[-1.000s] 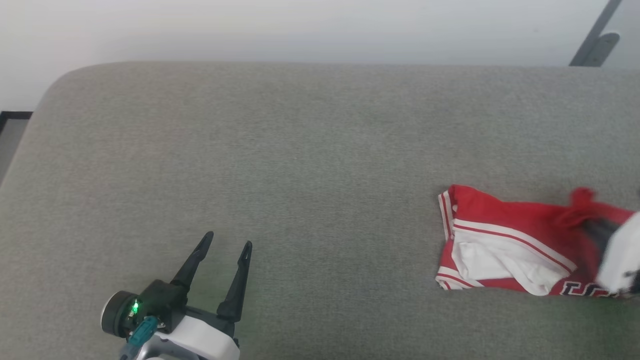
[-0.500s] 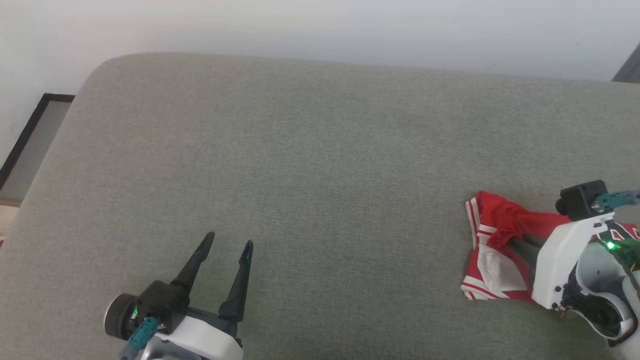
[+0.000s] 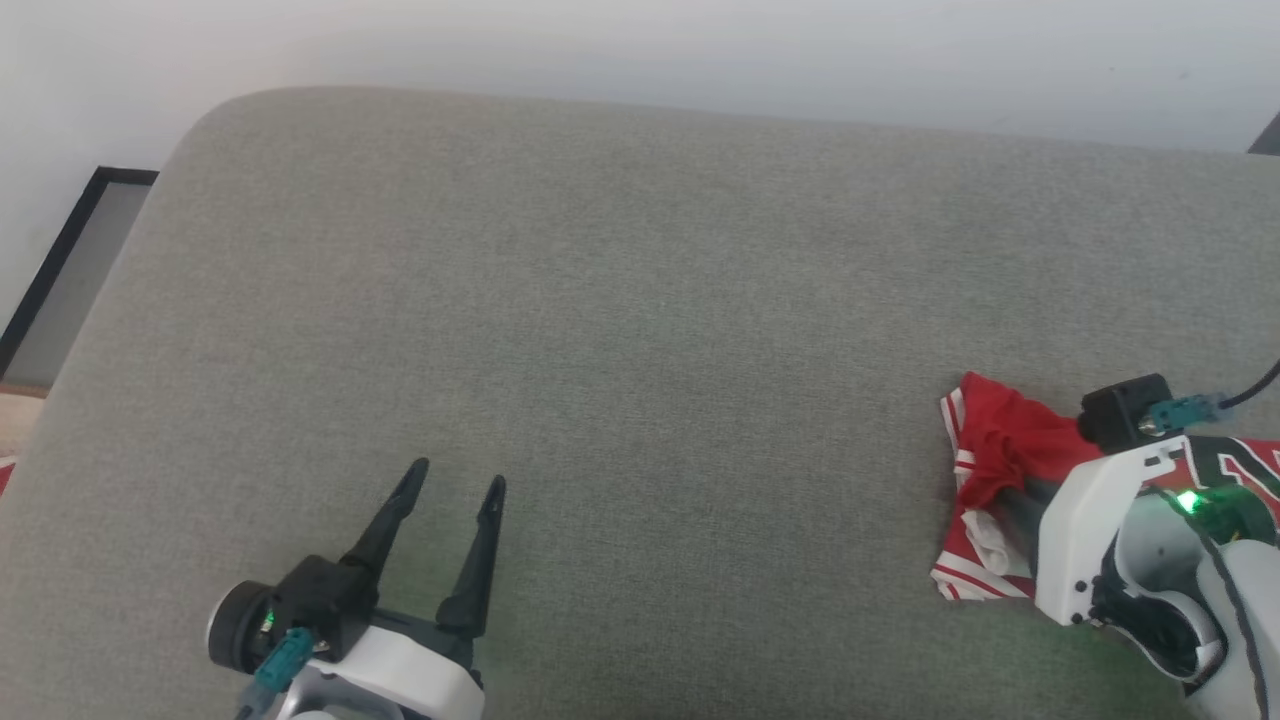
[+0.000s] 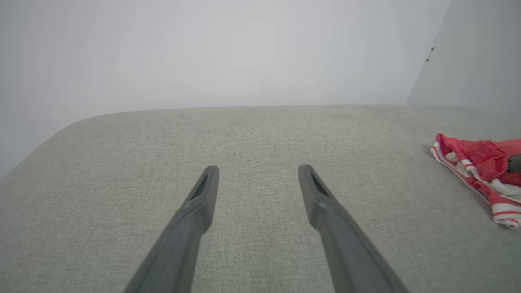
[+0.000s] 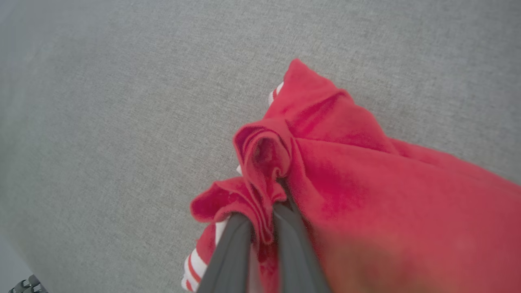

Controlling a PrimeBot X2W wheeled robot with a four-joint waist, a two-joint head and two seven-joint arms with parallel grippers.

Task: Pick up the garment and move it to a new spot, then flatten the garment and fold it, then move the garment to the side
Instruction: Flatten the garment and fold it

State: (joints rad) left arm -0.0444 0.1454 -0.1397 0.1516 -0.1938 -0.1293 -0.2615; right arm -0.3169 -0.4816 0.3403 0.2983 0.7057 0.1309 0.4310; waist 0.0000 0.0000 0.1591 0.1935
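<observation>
The red garment point(image 3: 1000, 450) with white striped trim lies bunched at the right edge of the grey sofa seat point(image 3: 640, 330). It also appears at the right of the left wrist view as the garment point(image 4: 476, 162). My right gripper point(image 5: 262, 221) is shut on a fold of the garment point(image 5: 346, 179), the red cloth pinched between the two dark fingers point(image 5: 232, 248). In the head view the right gripper's white wrist covers part of the shirt. Over bare seat at the lower left, my left gripper point(image 3: 455, 480) stands open with nothing between its fingers; so does the left gripper point(image 4: 256, 171).
The grey seat stretches wide between the two arms. A pale wall point(image 3: 640, 40) runs behind it. At the far left, past the seat's rounded corner, a dark-framed panel point(image 3: 70, 260) stands by the floor.
The head camera has turned, shifting the whole picture. My right gripper moved with the garment still in its grip, and the flat shirt is now gathered into a bunch. The left gripper has stayed put.
</observation>
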